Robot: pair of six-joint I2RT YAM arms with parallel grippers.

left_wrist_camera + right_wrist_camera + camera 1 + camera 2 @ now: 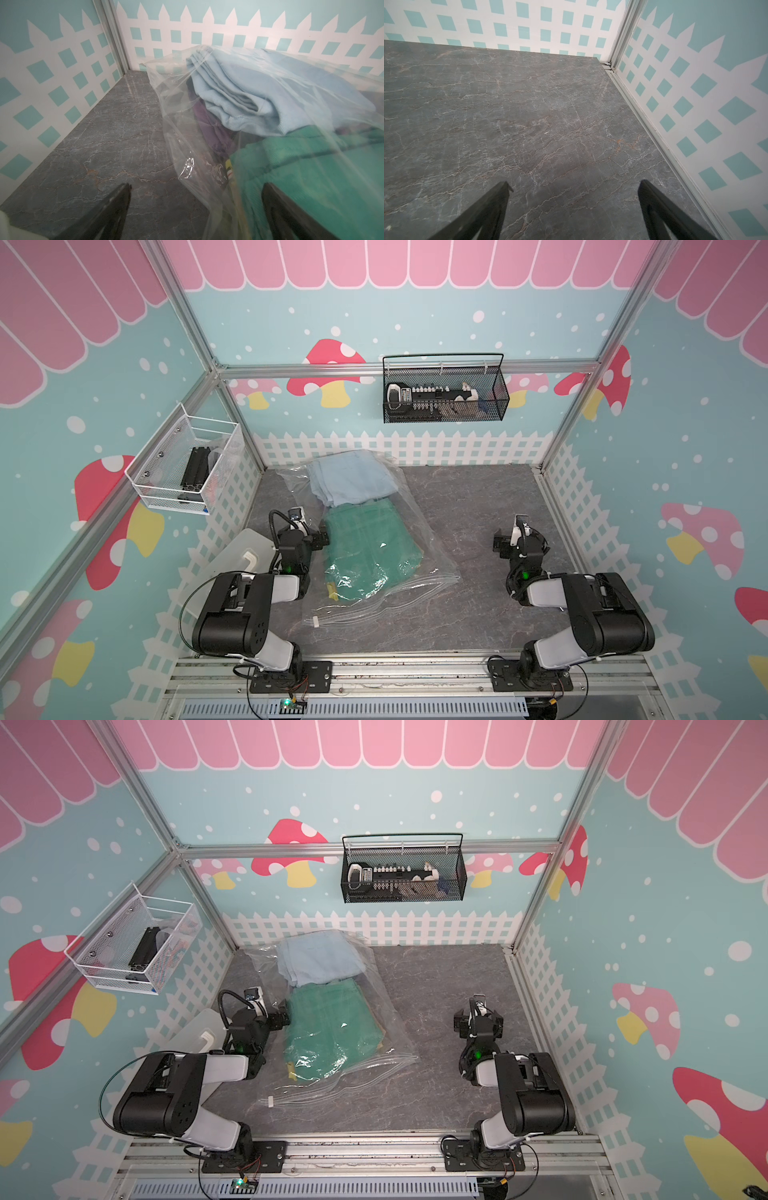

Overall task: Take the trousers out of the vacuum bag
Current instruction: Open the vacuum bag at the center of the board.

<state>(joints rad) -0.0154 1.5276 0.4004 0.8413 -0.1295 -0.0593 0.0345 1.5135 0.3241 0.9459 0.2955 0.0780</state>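
Note:
The vacuum bag [409,526] lies on the left half of the grey table in both top views, its zip-seal edge [386,602] and white slider clip [316,621] toward the front. Inside it are folded trousers: light blue [351,483] at the back, dark green [368,547] nearer, and a yellow bit [332,591]. Purple cloth [209,124] shows under the blue in the left wrist view. My left gripper [195,187] is open at the bag's left side [322,537], with the plastic edge between its fingers. Over bare table on the right, my right gripper [574,184] is open and empty [503,542].
A translucent box with a white handle [245,556] leans at the left wall behind my left arm. A white wire basket [187,472] hangs on the left wall. A black mesh basket [444,393] hangs on the back wall. Fence-printed walls enclose the table [478,497].

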